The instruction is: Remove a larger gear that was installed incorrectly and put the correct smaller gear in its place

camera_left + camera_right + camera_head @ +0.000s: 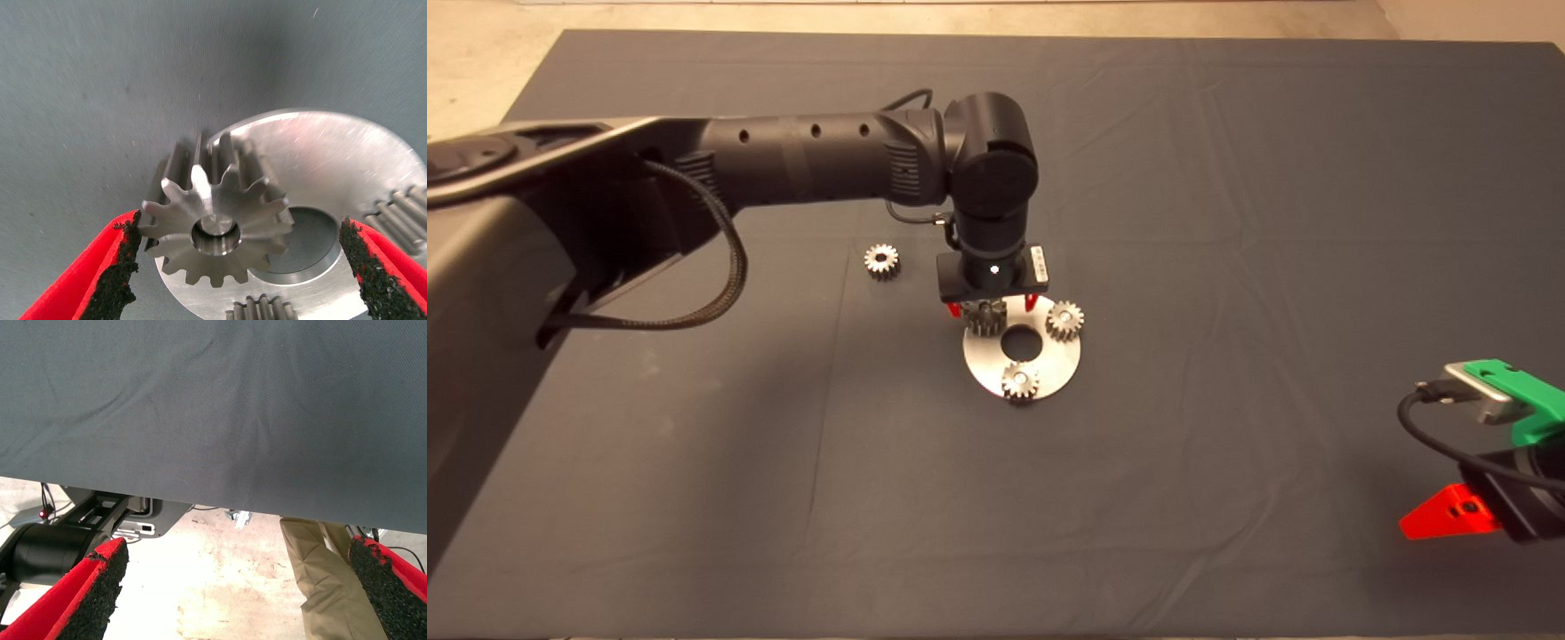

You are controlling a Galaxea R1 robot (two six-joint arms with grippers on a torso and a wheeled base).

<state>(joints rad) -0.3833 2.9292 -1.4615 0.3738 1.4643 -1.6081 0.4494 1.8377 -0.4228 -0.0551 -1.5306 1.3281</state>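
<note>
The larger gear (984, 317), silvery with long star-like teeth, sits on a pin at the far-left spot of the round metal plate (1054, 366). In the left wrist view the larger gear (213, 230) overhangs the plate (333, 160) rim. My left gripper (992, 309) points straight down over it and is open around it (239, 230). One pad (127, 257) is near the teeth and the other pad (363, 267) stands apart. The smaller gear (881, 260) lies alone on the mat, to the left of the plate. My right gripper (1449, 514) waits at the lower right edge, open (240, 587) with nothing between its fingers.
Two more fine-toothed gears (1064, 320) (1020, 381) stand on the plate around its centre hole (1020, 341). The left arm (809, 160) reaches across the mat's left half. The right wrist view shows the mat's edge, the floor and a person's leg (320, 573).
</note>
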